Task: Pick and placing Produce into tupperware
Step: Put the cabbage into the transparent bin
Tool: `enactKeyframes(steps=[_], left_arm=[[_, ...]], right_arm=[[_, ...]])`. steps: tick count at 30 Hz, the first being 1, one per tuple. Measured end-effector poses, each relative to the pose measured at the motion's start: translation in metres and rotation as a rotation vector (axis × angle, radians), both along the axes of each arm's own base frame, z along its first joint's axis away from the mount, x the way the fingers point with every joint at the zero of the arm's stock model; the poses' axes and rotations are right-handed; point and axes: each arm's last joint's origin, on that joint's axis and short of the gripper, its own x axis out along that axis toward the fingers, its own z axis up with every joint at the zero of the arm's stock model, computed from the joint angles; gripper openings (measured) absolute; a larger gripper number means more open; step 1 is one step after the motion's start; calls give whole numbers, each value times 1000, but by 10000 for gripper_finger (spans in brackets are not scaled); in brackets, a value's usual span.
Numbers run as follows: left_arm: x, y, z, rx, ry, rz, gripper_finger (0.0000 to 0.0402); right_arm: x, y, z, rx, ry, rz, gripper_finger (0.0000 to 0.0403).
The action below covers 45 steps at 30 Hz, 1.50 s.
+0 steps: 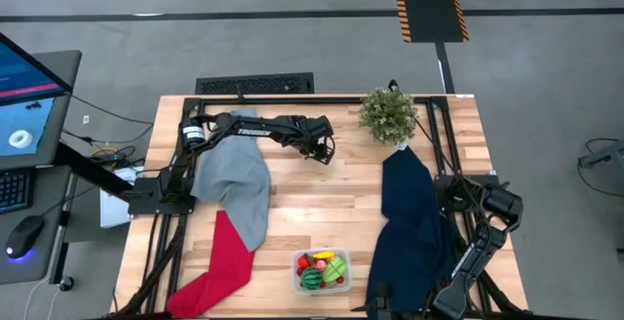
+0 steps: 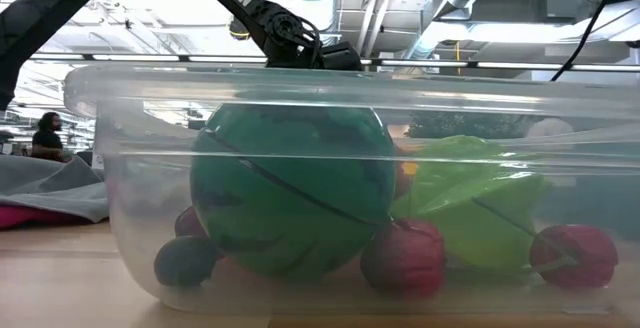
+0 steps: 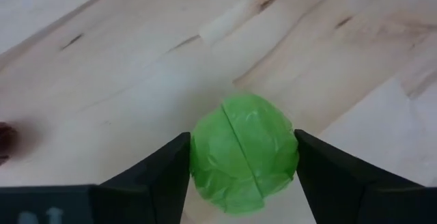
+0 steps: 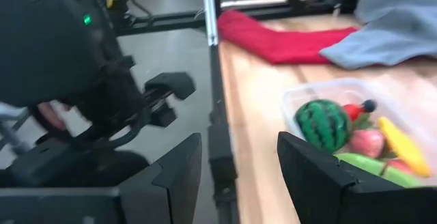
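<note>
My left gripper point(image 1: 323, 152) stands over the far middle of the table, pointing steeply down, with a light green leafy ball of produce point(image 3: 244, 154) between its fingers. The clear tupperware point(image 1: 296, 261) sits near the front edge and holds a striped melon ball point(image 1: 311, 278), a yellow piece point(image 1: 325, 256) and red and green pieces. The low view looks through its wall point(image 2: 110, 218) at the melon point(image 2: 290, 188). My right gripper point(image 4: 239, 169) hovers open at the near edge, right of the tupperware, with nothing in it. My left gripper pinches the green ball between its two fingers, one finger point(image 3: 171, 173) on each of two opposite sides point(image 3: 199, 157). The fingers come from above, slanting down. Whether the ball rests on the wood or is lifted, I cannot tell.
A potted plant point(image 1: 388, 115) stands at the far right. A grey cloth point(image 1: 234, 179) and a red cloth point(image 1: 219, 261) lie on the left. A dark blue cloth point(image 1: 414, 213) lies on the right. Bare wood lies between them.
</note>
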Motion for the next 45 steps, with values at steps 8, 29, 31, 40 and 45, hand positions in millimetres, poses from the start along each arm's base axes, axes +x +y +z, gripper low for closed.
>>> enactKeyframes(steps=[8,29,31,40,45], left_arm=[[1,-4,0,-36,-6,-52,218],[33,-41,29,37,-123,-366,221],[36,-45,33,45,-136,-391,221],[43,-66,40,86,-169,-496,222],[47,-76,41,109,-190,-545,222]], right_arm=[[-14,-5,9,-222,-74,-79,214],[7,-20,82,-266,-162,336,214],[24,-28,88,-250,-187,457,214],[19,-96,162,-297,-223,516,214],[-15,-153,191,-277,-276,469,214]])
